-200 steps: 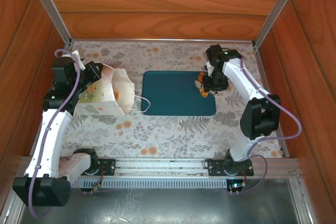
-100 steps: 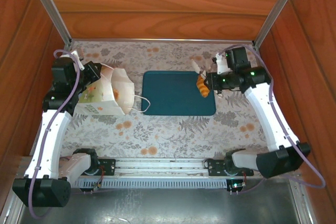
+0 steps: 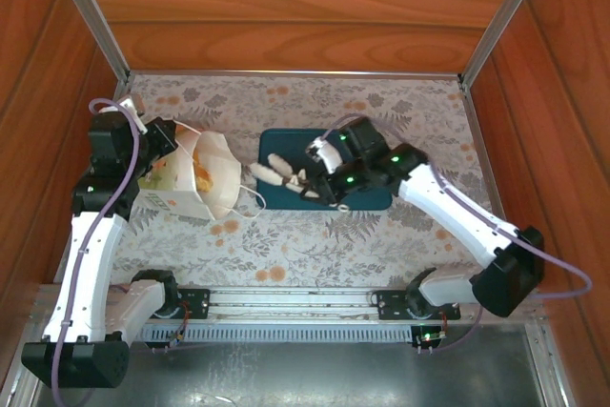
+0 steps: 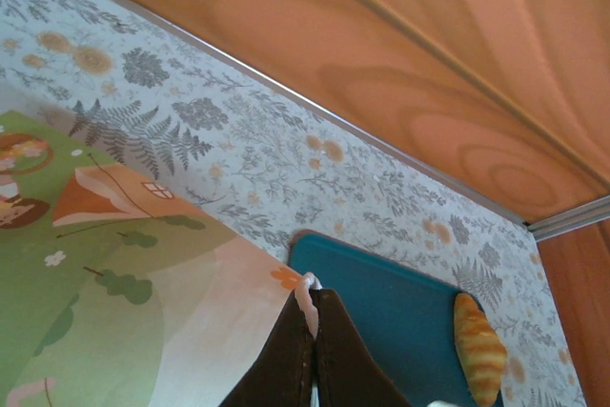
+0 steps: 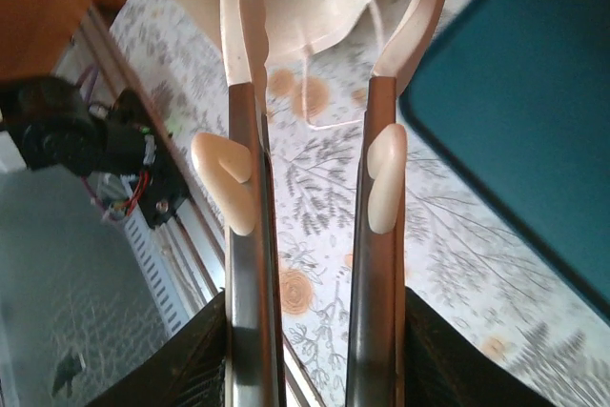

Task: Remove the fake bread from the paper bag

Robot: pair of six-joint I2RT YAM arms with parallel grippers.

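Fake bread (image 3: 202, 178) lies in the paper bag (image 3: 221, 161), left gripper (image 4: 313, 307) pinching its cord handle for the parted, empty right gripper (image 3: 309, 192).

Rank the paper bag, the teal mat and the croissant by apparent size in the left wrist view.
1. paper bag, though it is nearest the camera and cropped, so its lead over the mat is unsure.
2. teal mat, partly cut off.
3. croissant, clearly smallest.

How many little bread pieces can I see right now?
2. One croissant lies on the teal tray; one golden piece shows inside the open paper bag. More may be hidden deeper in the bag.
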